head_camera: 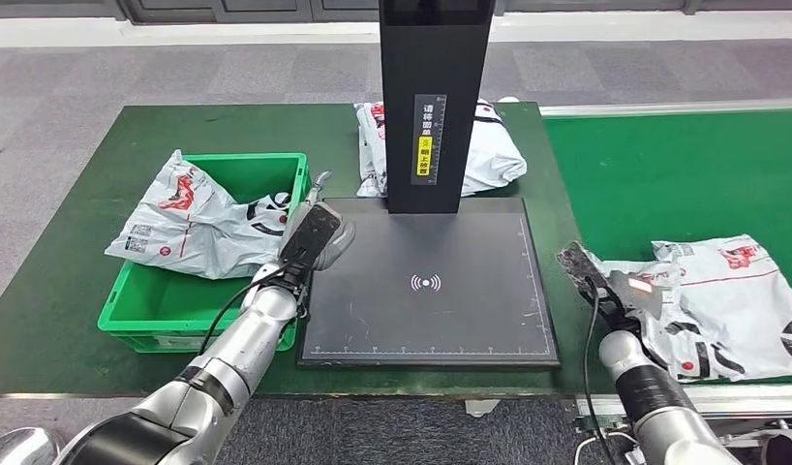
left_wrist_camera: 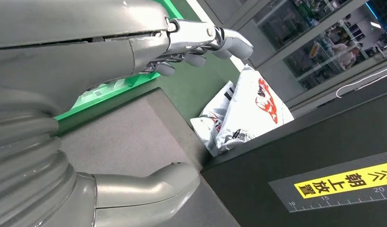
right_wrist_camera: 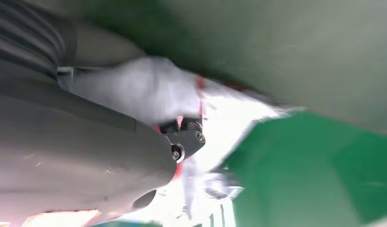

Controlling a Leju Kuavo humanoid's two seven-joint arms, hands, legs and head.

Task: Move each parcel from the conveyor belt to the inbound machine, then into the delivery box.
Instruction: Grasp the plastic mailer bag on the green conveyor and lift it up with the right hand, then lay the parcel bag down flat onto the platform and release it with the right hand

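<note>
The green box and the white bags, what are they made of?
The green box looks like hard, smooth plastic: stiff straight walls and a thick rim. The white bags, such as the one in the box, look like thin glossy plastic film: crinkled, floppy and shiny. Their contents stay hidden.

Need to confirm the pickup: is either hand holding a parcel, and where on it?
The right hand grips the conveyor parcel at its left edge. The left hand holds nothing.

I read 朝上放置 on the yellow label (left_wrist_camera: 345, 185) of the black post (head_camera: 433, 107), with ruler marks 10, 15, 20 under it.
</note>
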